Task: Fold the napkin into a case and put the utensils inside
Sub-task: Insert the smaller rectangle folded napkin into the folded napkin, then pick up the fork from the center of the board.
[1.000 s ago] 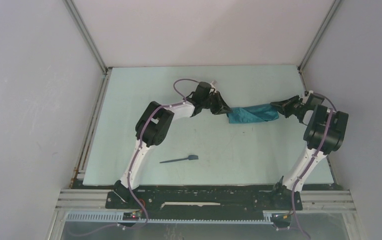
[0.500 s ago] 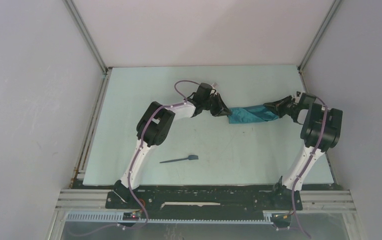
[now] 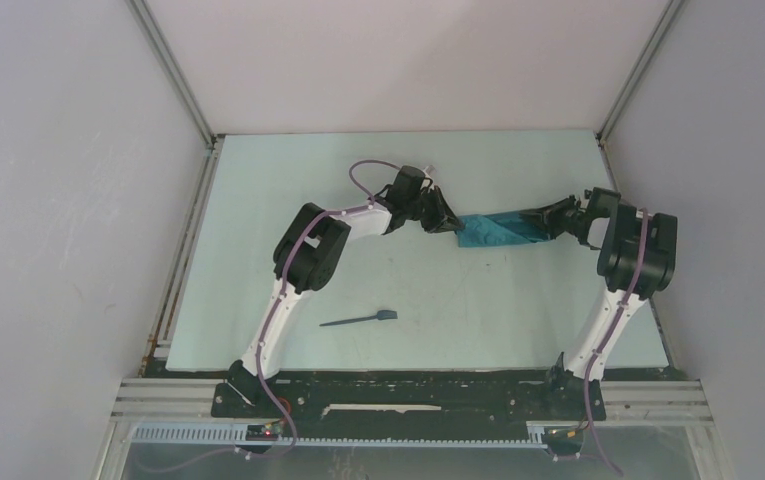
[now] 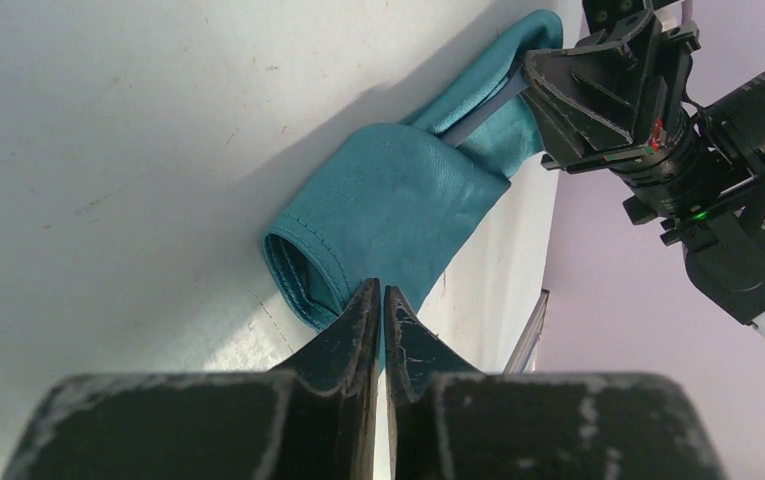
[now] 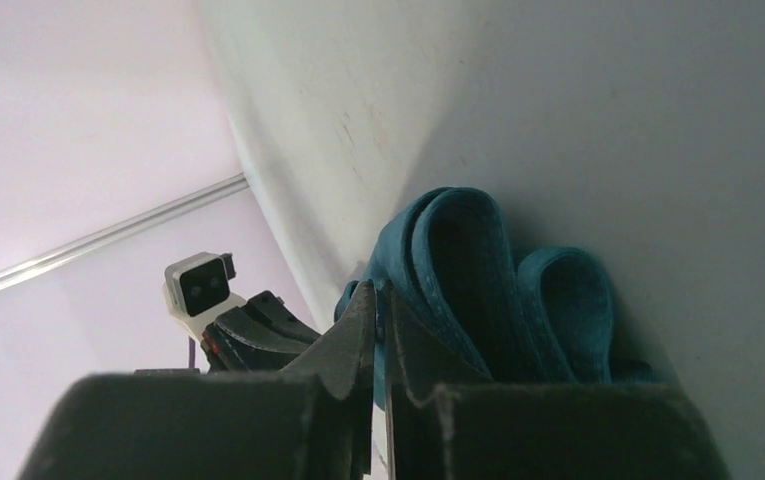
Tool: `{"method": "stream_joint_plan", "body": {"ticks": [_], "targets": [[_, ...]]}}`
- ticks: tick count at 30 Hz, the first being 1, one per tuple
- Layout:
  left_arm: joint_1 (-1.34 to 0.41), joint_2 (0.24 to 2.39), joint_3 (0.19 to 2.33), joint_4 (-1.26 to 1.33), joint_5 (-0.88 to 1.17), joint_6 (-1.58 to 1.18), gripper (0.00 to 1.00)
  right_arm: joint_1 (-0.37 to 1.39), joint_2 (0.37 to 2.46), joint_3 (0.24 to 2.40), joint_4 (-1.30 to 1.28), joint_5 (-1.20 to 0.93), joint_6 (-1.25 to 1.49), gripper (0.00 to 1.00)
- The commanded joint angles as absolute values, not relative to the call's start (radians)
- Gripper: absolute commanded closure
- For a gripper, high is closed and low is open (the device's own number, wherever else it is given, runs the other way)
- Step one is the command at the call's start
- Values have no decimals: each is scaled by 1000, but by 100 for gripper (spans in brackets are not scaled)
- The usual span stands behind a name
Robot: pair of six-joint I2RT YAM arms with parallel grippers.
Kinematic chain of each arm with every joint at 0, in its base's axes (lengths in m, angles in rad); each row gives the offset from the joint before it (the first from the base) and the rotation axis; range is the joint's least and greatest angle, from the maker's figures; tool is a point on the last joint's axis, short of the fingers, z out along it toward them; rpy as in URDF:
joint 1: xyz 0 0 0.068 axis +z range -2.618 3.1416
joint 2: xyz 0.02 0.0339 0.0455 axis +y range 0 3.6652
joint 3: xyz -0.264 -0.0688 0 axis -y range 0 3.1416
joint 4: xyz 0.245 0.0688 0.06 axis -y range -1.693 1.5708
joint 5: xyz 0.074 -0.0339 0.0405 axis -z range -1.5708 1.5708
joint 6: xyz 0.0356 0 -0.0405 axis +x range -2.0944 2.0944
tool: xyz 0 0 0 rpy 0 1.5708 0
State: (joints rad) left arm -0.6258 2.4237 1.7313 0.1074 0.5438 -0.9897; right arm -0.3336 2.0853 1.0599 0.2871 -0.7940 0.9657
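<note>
Only overhead shows utensil [image 3: 360,319] apart from napkin [image 3: 503,227].

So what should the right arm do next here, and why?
Probably open the right gripper and draw it back. The dark utensil at its fingertips already runs under a flap of the folded napkin, while the left gripper pinches the napkin's other end. The second utensil lies bare on the table, waiting to be fetched.
</note>
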Motion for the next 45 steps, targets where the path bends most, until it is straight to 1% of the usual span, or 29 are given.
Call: {"method": "stream_joint_plan", "body": {"ticks": [1, 5, 8, 11, 16, 19, 22, 26, 28, 31, 33, 34, 35, 37, 40, 42, 45], "targets": [[-620, 2417, 1745, 115, 533, -962, 90, -317, 2078, 1091, 244, -742, 983, 92], [-621, 2418, 1746, 115, 531, -960, 90, -306, 2049, 1070, 247, -710, 993, 87], [-620, 2415, 1744, 117, 531, -960, 90, -298, 2036, 1070, 245, -697, 994, 80], [-621, 2397, 1737, 117, 528, -951, 89, -295, 2005, 1070, 198, -665, 966, 71], [-621, 2342, 1723, 117, 528, -930, 82, -301, 1914, 1070, 50, -581, 861, 57], [-622, 2297, 1712, 114, 531, -917, 78, -307, 1873, 1079, -37, -555, 801, 55], [-622, 2241, 1693, 110, 541, -911, 73, -317, 1829, 1083, -105, -522, 741, 53], [-623, 2133, 1637, 94, 570, -888, 62, -312, 1771, 1141, -238, -441, 636, 52], [-619, 2057, 1575, 57, 578, -838, 55, -302, 1710, 1157, -284, -405, 591, 48], [-610, 1905, 1426, -34, 573, -731, 44, -258, 1610, 1161, -340, -350, 535, 40], [-606, 1796, 1309, -139, 538, -628, 34, -210, 1558, 1154, -372, -359, 507, 38], [-605, 1741, 1260, -206, 505, -573, 25, -160, 1535, 1146, -381, -371, 483, 38], [-604, 1690, 1209, -284, 470, -517, 22, -129, 1519, 1136, -386, -385, 472, 37], [-602, 1579, 1098, -395, 381, -456, 21, 28, 1513, 1115, -392, -448, 439, 36], [-589, 1341, 890, -430, 295, -454, 20, 243, 1519, 1048, -307, -558, 414, 36], [-582, 1199, 803, -445, 233, -485, 20, 360, 1542, 1029, -290, -544, 430, 36], [-579, 1028, 723, -503, 113, -567, 19, 487, 1597, 999, -237, -532, 568, 37]]}}
